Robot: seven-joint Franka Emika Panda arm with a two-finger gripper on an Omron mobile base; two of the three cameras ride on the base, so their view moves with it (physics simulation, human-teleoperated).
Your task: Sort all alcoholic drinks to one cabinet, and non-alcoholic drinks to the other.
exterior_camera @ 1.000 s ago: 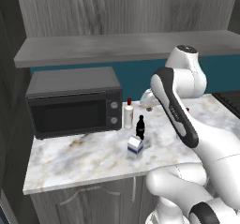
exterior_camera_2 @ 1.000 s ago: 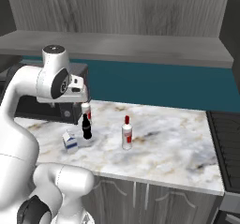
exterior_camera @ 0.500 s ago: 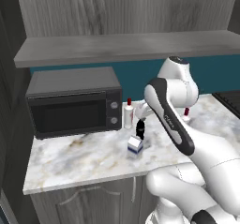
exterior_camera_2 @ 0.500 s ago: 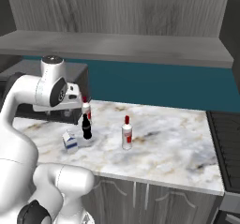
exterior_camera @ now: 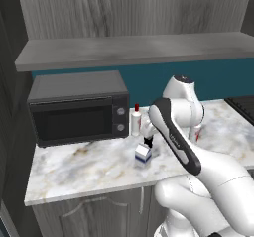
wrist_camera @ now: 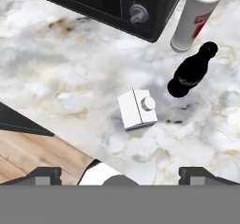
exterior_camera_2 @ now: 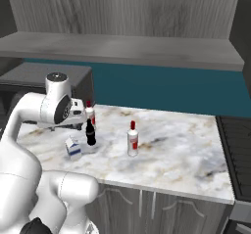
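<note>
Fingers (wrist_camera: 119,174) spread apart, empty, hanging above the milk carton (wrist_camera: 136,108), which stands upright almost straight below near the surface's front edge; cola bottle (wrist_camera: 191,70) just beyond it.

A home kitchen: a marble-patterned countertop (exterior_camera: 89,164) carries a black microwave (exterior_camera: 77,107) against a teal backsplash (exterior_camera_2: 162,88), with a grey wall shelf (exterior_camera: 134,50) above, grey panelled cabinet doors (exterior_camera_2: 147,211) below, and a dark stovetop (exterior_camera_2: 238,150) at the counter's end.
</note>
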